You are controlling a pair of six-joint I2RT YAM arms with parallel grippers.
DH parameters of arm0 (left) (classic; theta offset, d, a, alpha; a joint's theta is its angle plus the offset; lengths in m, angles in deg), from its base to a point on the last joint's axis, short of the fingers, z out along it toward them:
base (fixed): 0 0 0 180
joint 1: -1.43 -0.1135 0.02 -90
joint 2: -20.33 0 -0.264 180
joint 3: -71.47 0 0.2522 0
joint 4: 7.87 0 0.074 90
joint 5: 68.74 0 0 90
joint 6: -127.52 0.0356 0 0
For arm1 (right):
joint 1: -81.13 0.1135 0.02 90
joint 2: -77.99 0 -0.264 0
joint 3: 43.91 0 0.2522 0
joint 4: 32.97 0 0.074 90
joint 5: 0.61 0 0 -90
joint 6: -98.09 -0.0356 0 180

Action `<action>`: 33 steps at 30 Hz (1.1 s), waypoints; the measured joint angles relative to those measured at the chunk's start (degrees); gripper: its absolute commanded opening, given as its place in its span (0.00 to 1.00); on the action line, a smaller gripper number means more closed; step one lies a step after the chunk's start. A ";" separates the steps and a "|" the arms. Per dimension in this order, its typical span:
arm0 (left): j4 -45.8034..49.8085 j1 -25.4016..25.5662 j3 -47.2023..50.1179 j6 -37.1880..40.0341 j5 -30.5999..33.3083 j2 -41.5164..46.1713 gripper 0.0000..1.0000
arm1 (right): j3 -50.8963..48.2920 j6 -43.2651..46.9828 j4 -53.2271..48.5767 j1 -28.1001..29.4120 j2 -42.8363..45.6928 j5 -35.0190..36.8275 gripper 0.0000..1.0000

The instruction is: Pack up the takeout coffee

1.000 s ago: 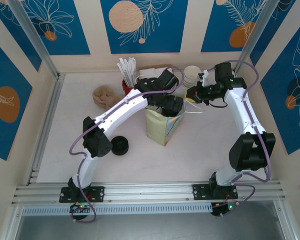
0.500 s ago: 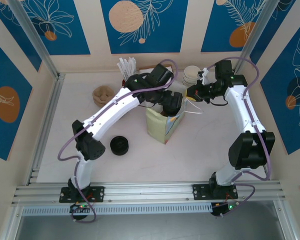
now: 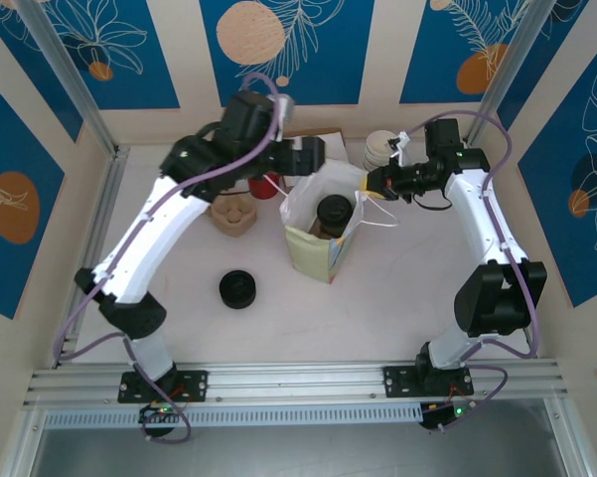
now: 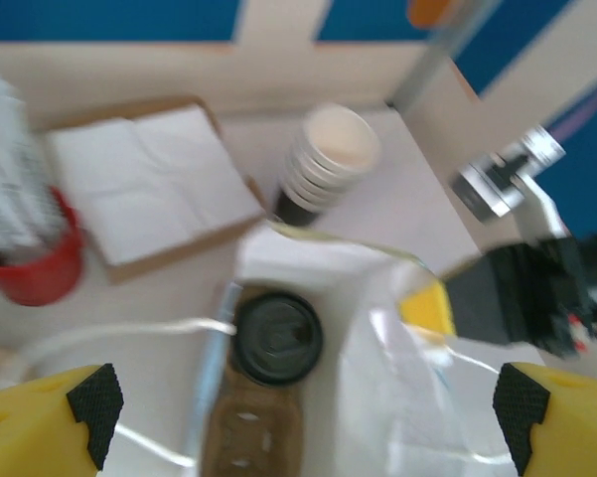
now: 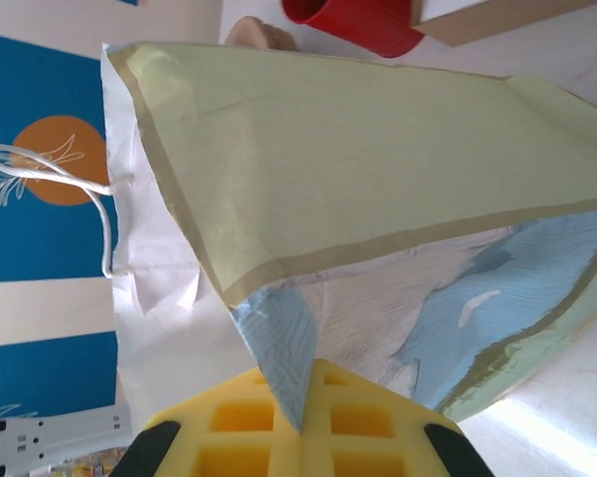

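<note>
The takeout coffee (image 3: 333, 211) stands upright inside the white-and-green paper bag (image 3: 318, 248), its round black lid (image 4: 276, 336) facing up. My left gripper (image 3: 306, 157) hovers above and behind the bag, open and holding nothing; in the left wrist view its fingertips (image 4: 91, 397) stand wide apart on either side of the lid below. My right gripper (image 3: 373, 183) is shut on the bag's right rim, and in the right wrist view the right gripper (image 5: 308, 397) has the bag's paper edge (image 5: 288, 348) pinched between its yellow pads.
A low stack of loose black lids (image 3: 236, 289) lies left of the bag. Cream cups (image 3: 380, 149) stand at the back, beside a napkin tray (image 4: 154, 189) and a red holder (image 4: 30, 258). A tan lump (image 3: 232, 215) lies under the left arm.
My left gripper has risen out of the bag and swung up and back-left, leaving the coffee standing inside. The right gripper keeps its hold on the bag's rim.
</note>
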 measured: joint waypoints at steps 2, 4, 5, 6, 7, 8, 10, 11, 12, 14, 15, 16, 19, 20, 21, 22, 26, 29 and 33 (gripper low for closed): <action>0.02 -2.03 2.97 -0.22 3.37 3.39 0.97 | 0.00 0.31 0.48 0.59 0.02 -1.27 0.00; 0.02 -3.74 5.99 -0.68 6.05 6.14 0.97 | 0.00 0.72 0.94 1.20 0.04 -2.23 0.00; 0.02 -4.57 7.63 -0.92 7.28 7.41 0.97 | 0.00 0.92 1.09 1.53 0.07 -2.91 0.00; 0.00 -5.16 8.92 -1.05 8.07 8.31 0.97 | 0.00 1.03 1.22 1.79 0.09 -3.39 0.00; -0.02 -5.79 10.58 -1.29 8.83 9.31 0.97 | -0.02 1.25 1.36 2.05 0.15 -3.89 0.00; 0.00 -6.29 12.20 -1.40 9.49 10.14 0.97 | -0.07 1.38 1.44 2.23 0.24 -4.39 0.00; 0.02 -6.93 14.67 -1.57 10.32 11.23 0.97 | -0.50 1.60 2.03 2.60 0.66 -5.38 0.00; 0.00 -7.15 15.80 -1.73 10.51 11.61 0.97 | -0.83 1.73 2.38 2.71 0.92 -5.92 0.00; 0.00 -7.30 16.79 -1.97 10.78 11.89 0.97 | -1.11 1.79 2.71 2.82 1.14 -6.32 0.00; 0.02 -7.65 18.80 -2.60 11.10 12.41 0.97 | -1.75 1.84 3.15 2.89 1.62 -7.34 0.00; 0.02 -7.76 19.50 -2.73 11.23 12.59 0.97 | -1.99 1.86 3.41 2.91 1.79 -7.72 0.00; 0.00 -7.87 20.15 -2.91 11.26 12.74 0.97 | -2.16 1.99 3.56 2.93 1.88 -8.07 0.00; -0.02 -8.04 21.97 -3.48 11.28 13.42 0.97 | -2.34 2.38 3.89 2.97 1.90 -8.83 0.00; 0.02 -8.07 22.43 -3.74 11.28 13.62 0.97 | -2.34 2.40 3.89 2.97 1.90 -9.01 0.00; -0.04 -8.09 22.73 -3.89 11.28 13.75 0.97 | -2.34 2.40 3.91 2.97 1.90 -9.20 0.00; -0.04 -8.15 22.95 -4.04 11.28 13.84 0.97 | -2.34 2.43 3.96 2.97 1.90 -9.25 0.00; -0.37 -8.35 23.85 -4.13 11.23 13.92 0.97 | -2.34 2.43 4.11 3.34 1.90 -9.84 0.00; -0.94 -8.48 24.98 -4.50 11.21 13.92 0.97 | -2.34 2.43 4.22 3.67 1.90 -10.23 0.00; -0.94 -8.79 25.81 -5.09 11.17 13.92 0.98 | -2.34 2.16 4.37 4.09 1.88 -10.25 0.00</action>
